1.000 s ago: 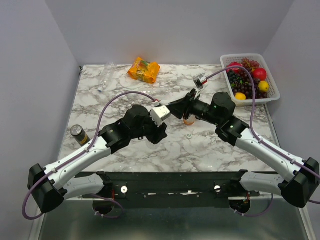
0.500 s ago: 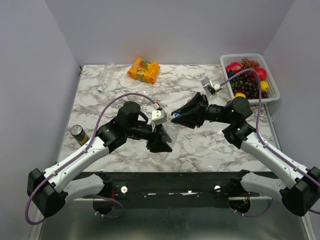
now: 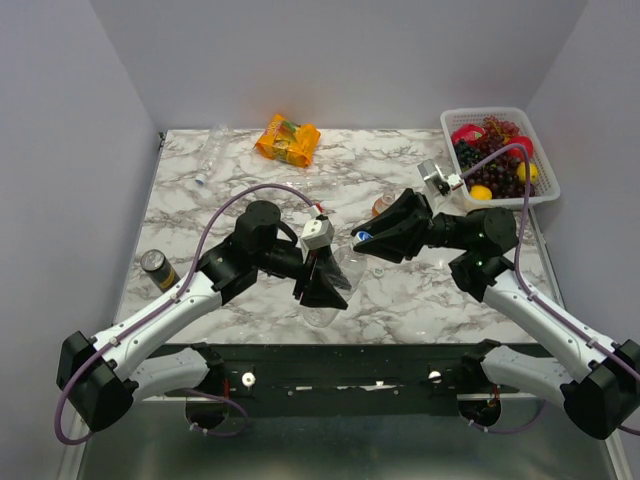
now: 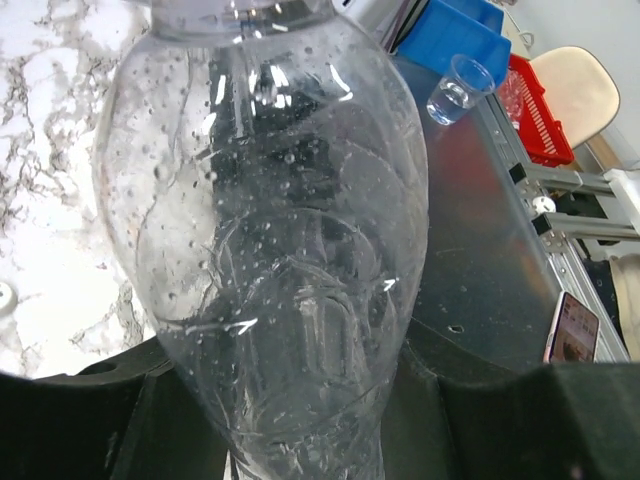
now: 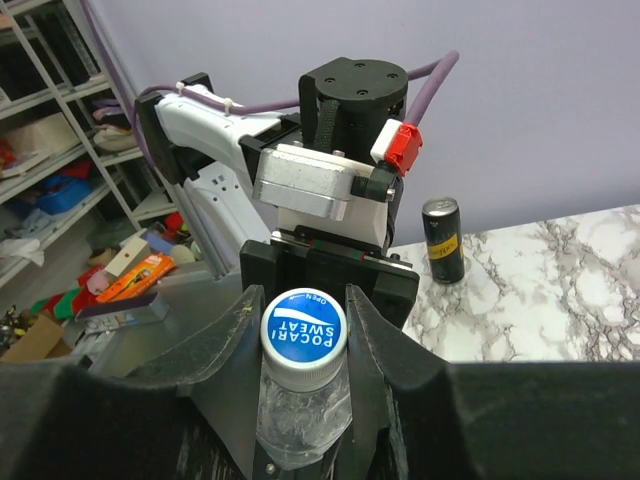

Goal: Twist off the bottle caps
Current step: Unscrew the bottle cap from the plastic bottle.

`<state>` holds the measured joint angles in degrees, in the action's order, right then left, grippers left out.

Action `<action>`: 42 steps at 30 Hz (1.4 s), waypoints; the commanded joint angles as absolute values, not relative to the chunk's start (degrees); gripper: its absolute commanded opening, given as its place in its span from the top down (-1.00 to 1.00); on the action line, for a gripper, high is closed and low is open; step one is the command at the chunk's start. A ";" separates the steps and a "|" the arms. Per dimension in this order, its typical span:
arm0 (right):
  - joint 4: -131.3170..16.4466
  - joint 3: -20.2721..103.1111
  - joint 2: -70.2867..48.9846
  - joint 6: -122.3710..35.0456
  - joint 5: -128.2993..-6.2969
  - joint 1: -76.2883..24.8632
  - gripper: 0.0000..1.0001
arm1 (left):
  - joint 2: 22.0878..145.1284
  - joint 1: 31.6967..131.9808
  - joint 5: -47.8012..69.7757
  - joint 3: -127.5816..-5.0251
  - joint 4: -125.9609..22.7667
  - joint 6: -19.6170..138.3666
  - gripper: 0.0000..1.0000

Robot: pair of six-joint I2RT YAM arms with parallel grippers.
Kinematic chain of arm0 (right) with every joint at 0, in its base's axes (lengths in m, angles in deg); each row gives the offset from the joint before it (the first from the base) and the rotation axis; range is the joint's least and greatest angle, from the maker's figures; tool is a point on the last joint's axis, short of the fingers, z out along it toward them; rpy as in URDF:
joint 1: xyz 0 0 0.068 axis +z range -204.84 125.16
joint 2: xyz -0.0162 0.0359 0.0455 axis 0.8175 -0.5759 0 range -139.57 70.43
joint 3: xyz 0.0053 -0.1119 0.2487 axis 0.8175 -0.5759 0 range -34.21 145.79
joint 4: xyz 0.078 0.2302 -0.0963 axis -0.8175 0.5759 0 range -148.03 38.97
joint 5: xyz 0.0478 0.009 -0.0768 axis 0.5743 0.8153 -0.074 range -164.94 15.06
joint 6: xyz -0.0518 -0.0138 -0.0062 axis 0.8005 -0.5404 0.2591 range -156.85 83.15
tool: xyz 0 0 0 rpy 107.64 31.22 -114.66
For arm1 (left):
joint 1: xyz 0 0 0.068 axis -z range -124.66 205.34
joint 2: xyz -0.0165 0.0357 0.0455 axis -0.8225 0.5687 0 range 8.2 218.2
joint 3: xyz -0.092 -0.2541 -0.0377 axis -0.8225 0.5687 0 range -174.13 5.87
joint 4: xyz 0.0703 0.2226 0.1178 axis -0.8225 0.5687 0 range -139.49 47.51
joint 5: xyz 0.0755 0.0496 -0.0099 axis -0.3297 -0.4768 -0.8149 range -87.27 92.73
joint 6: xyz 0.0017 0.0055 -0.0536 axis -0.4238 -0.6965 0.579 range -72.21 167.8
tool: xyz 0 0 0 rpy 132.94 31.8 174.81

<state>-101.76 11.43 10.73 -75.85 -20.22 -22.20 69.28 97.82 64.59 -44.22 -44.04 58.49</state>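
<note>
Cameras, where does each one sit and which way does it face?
Top external: above and behind, looking down on the table; left arm and right arm show.
Left wrist: on the left arm, looking along its fingers at the bottle they hold.
Right wrist: on the right arm, facing the cap between its fingers, left gripper beyond.
Shared: top and right wrist both show the can.

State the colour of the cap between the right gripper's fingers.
Blue cap with white lettering; shows best in right wrist view.
</note>
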 commanded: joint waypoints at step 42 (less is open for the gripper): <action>-71.65 15.97 13.66 -70.59 -48.48 -22.85 -0.39 | 67.53 99.81 12.93 -47.48 -31.56 51.93 0.24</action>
